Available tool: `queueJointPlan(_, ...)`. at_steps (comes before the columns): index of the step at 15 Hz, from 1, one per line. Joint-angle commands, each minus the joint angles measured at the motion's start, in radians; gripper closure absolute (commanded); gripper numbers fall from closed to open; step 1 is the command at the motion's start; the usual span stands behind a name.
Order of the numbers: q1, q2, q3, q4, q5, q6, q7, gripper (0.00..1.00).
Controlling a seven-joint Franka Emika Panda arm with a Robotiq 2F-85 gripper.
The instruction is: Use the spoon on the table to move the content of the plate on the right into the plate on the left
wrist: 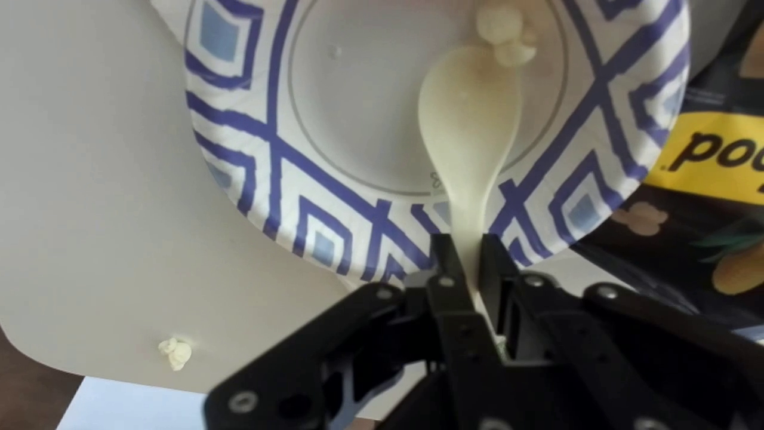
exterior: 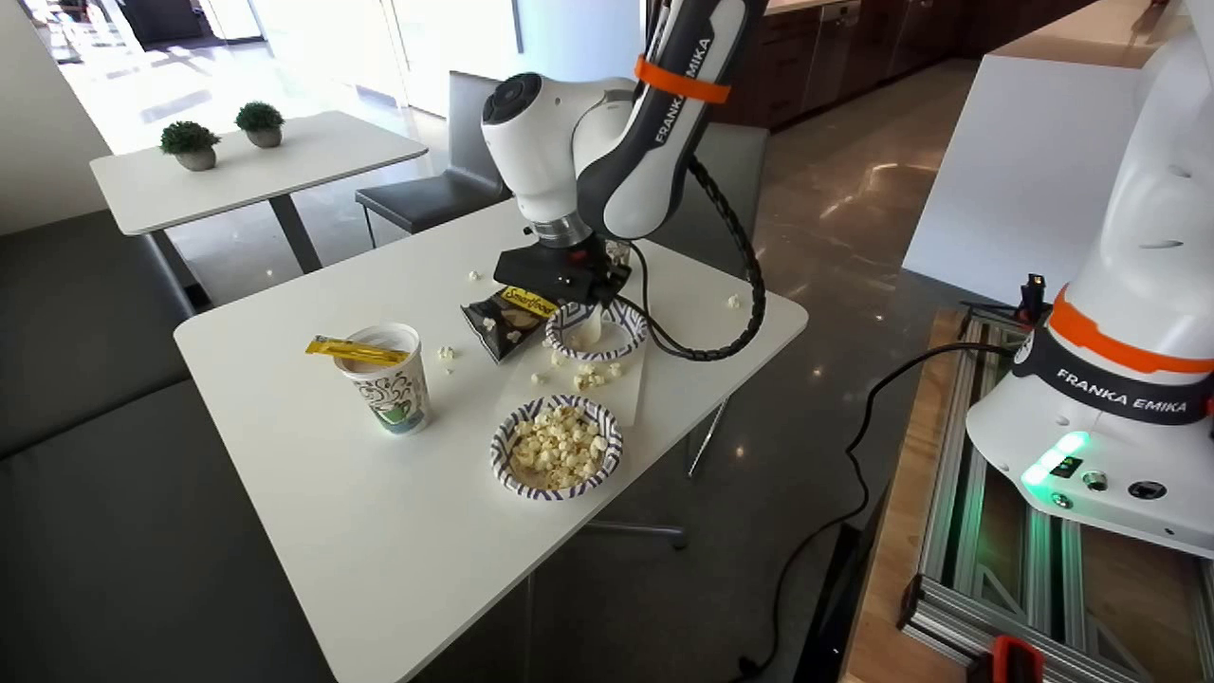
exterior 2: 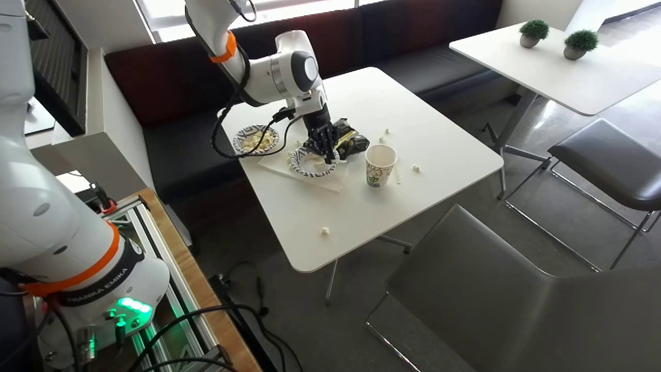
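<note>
My gripper [wrist: 467,240] is shut on the handle of a pale spoon [wrist: 470,113]. In the wrist view the spoon's bowl is over a blue-and-white patterned plate [wrist: 239,140], near two small popcorn pieces [wrist: 504,34]. I cannot tell whether the spoon touches the plate. In both exterior views the gripper [exterior: 607,289] [exterior 2: 329,157] is at this plate [exterior: 558,341] [exterior 2: 302,168], which is nearly empty. A matching plate [exterior: 503,465] [exterior 2: 239,145] full of popcorn [exterior: 558,444] [exterior 2: 258,140] stands beside it in both exterior views and is out of the wrist view.
A black popcorn bag [exterior: 498,327] [exterior 2: 355,143] [wrist: 674,263] lies against the nearly empty plate. A paper cup with yellow packets [exterior: 396,394] and another paper cup [exterior 2: 378,168] stand on the table [exterior: 379,531]. A paper sheet [exterior 2: 330,183] and loose popcorn [exterior: 590,378] lie around.
</note>
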Motion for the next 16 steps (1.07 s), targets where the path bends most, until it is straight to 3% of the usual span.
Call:
queueJointPlan(1,0.017,0.018,-0.009,0.001,-0.016,0.028,0.023,0.97)
queueJointPlan(6,0.020,0.017,-0.004,0.000,-0.010,0.037,0.016,0.97)
queueJointPlan(16,0.043,0.018,-0.020,0.005,-0.091,0.059,0.124,0.97)
